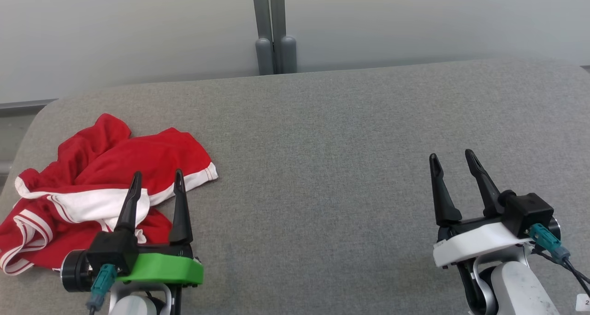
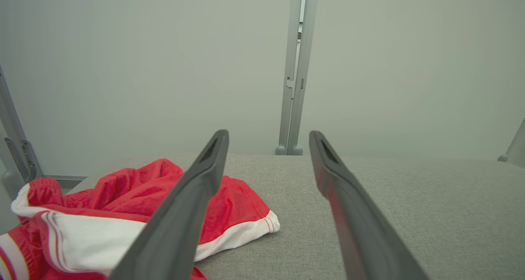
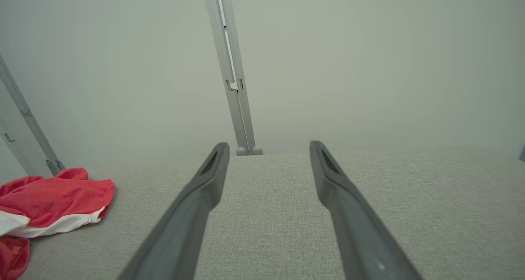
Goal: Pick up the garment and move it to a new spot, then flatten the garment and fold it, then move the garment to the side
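Note:
The garment (image 1: 138, 163) is red with white trim and lies crumpled at the left end of the grey table (image 1: 332, 135). My left gripper (image 1: 156, 179) hovers over its near right part, open, nothing between the fingers. The left wrist view shows the garment (image 2: 135, 190) low on the left, partly behind the left finger, with the left gripper (image 2: 268, 138) spread wide. My right gripper (image 1: 454, 160) stands open over bare table at the right, far from the cloth. In the right wrist view the right gripper (image 3: 268, 149) is open and the garment (image 3: 53, 198) lies at the far left.
A pale wall runs behind the table, with a grey vertical post (image 1: 274, 29) at the middle of the far edge. The table's left corner is rounded (image 1: 41, 116), close to the garment. Grey fabric surface stretches between the two grippers.

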